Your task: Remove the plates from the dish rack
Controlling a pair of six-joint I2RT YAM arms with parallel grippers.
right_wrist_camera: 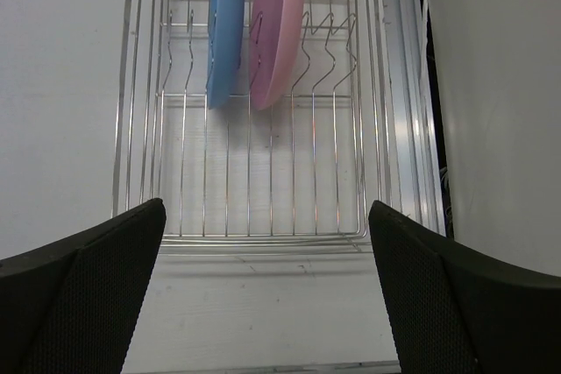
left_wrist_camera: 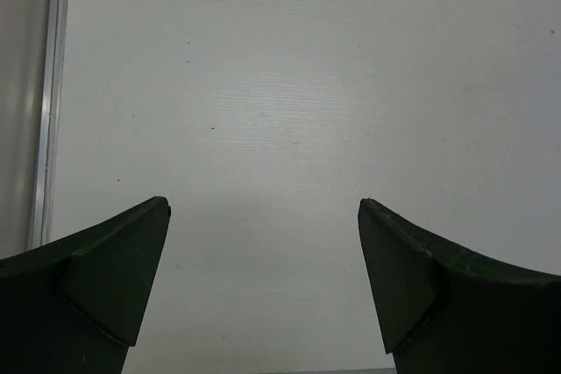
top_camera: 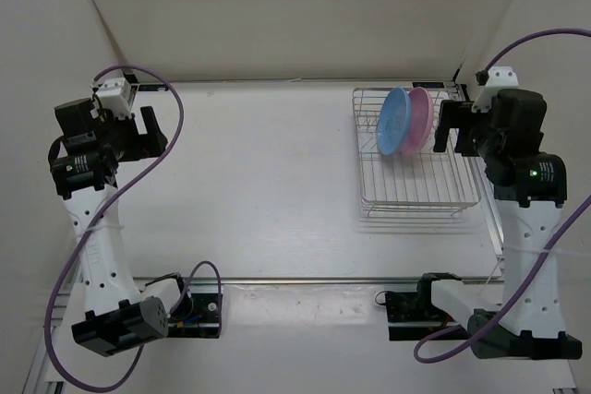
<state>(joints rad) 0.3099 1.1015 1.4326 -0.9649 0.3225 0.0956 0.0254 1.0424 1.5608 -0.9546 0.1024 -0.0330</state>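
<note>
Silver wire dish rack (top_camera: 416, 196) props round light blue plastic plate (top_camera: 394, 120) and pink plastic plate (top_camera: 421, 122) edgewise between dividers; right claw (top_camera: 445, 126) beside rack gapes wide, empty.

left arm (top_camera: 95, 228): rises from the near-left base to the far left, wrist turned right.
left gripper (left_wrist_camera: 263, 212): fingers wide apart, nothing between them.
right arm (top_camera: 531, 237): runs up the right side, wrist turned left.
right gripper (right_wrist_camera: 266, 212): fingers wide apart, nothing between them.

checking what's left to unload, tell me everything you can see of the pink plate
The pink plate is round, shallow, plastic-looking. It stands on edge, tilted slightly, at the far end of the dish rack between its wire prongs, close beside the light blue plate; whether they touch is unclear. Nothing grips it.
</note>
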